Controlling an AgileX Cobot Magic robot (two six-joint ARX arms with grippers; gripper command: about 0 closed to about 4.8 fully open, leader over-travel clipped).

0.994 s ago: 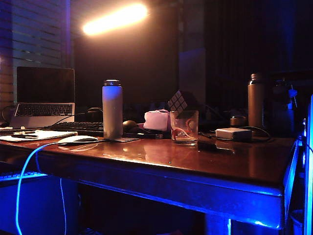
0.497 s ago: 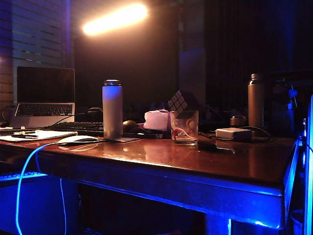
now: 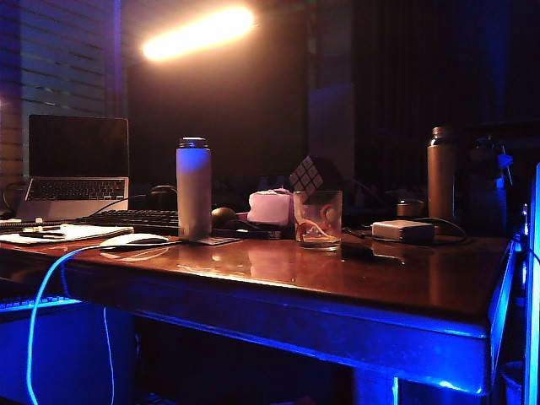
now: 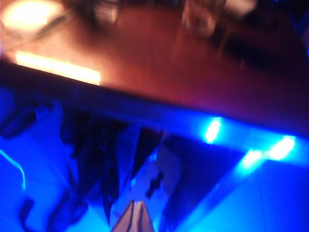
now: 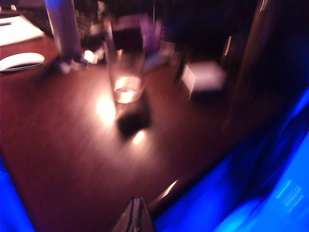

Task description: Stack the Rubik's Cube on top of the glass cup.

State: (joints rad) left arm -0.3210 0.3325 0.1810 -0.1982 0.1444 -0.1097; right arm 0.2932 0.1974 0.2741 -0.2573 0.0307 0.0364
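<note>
A white bottle (image 3: 194, 188) is seen at the table's (image 3: 354, 278) nine o'clock side, kept clear of the work. At centre the glass cup (image 3: 318, 218) stands upright, mouth up, ready as a base. The Rubik's Cube (image 3: 308, 175) is seen at the cup's eleven o'clock, tilted on a corner; whether it rests on the rim or behind cannot be told. The left gripper (image 4: 136, 217), jaws pressed together and empty, is held above table height. The right gripper (image 5: 136, 215), likewise closed on nothing, is held over the near edge, the cup at its twelve o'clock.
</note>
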